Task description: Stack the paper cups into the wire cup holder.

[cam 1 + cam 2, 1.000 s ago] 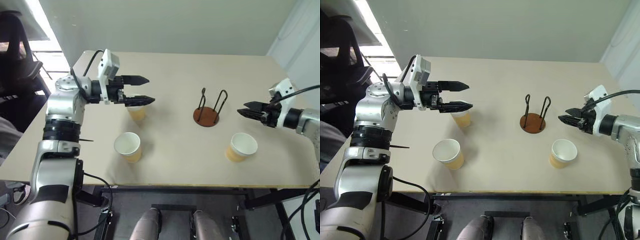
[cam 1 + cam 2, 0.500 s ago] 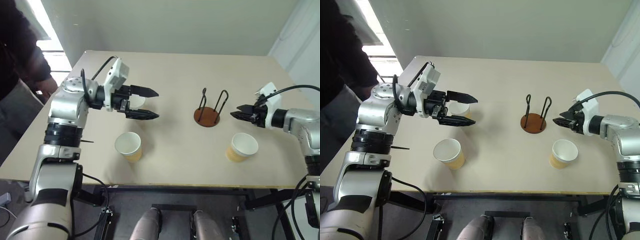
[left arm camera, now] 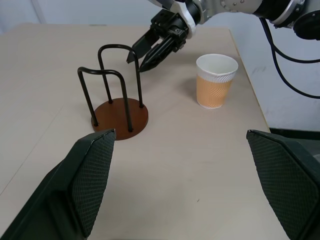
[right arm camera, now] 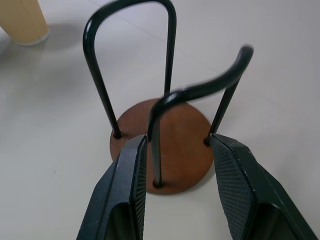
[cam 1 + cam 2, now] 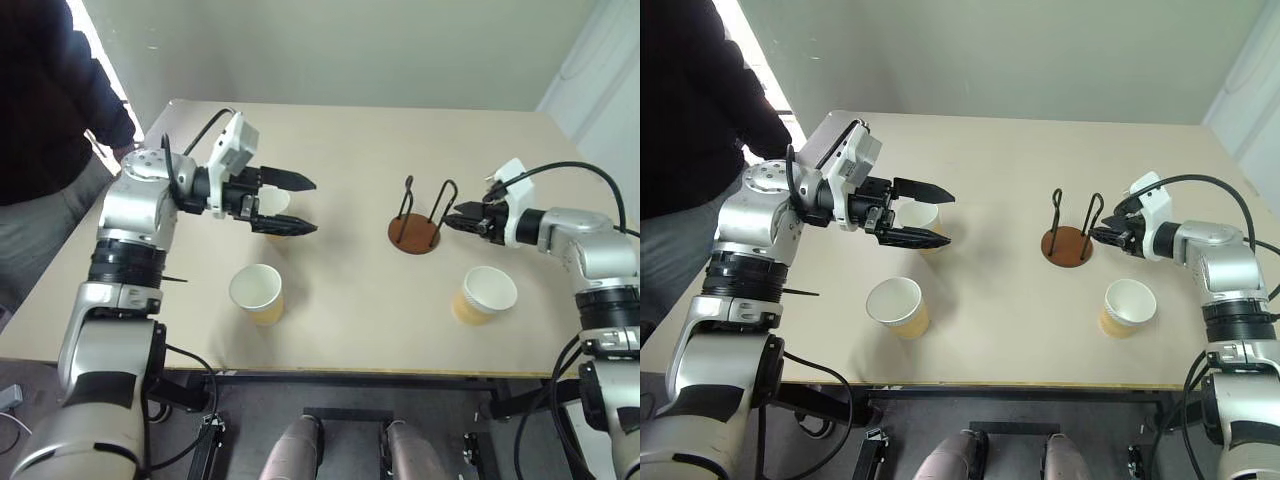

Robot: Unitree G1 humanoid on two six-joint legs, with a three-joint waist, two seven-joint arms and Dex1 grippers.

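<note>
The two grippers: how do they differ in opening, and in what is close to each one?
The left gripper has its fingers spread wide, while the right gripper has its fingers partly open, with a narrower gap. The left gripper hovers over a paper cup on the table; the right gripper is at the wire cup holder, its fingers on either side of one wire loop. Neither holds anything, and both have black fingers.

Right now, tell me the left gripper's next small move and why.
Probably keep the left gripper about still and open while the right gripper works at the holder. Its fingers are wide open and hold nothing. From above the cup shows between them, yet the left wrist view has no cup between the fingers, so they seem high above it. The right gripper is open at the holder.
</note>
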